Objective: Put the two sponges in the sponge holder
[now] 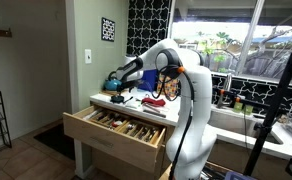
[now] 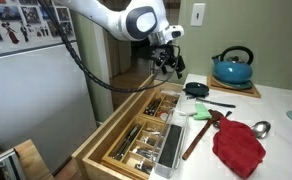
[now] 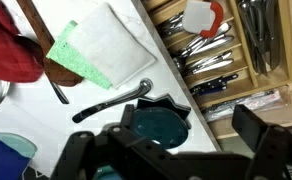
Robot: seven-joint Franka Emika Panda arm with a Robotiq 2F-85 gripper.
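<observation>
White kitchen counter (image 2: 278,104) right of an open drawer (image 2: 98,152). My gripper (image 2: 168,68) hovers above, jaws apart, empty. The green sponge (image 2: 200,112) lies beside the red cloth (image 2: 238,146); I should centre over it, then descend.

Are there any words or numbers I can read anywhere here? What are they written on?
No text can be read in any view.
Wall picture: a black-and-white pattern, too small to read.
Photos on the white door: too blurred to read.
Teal kettle: no label shows.
</observation>
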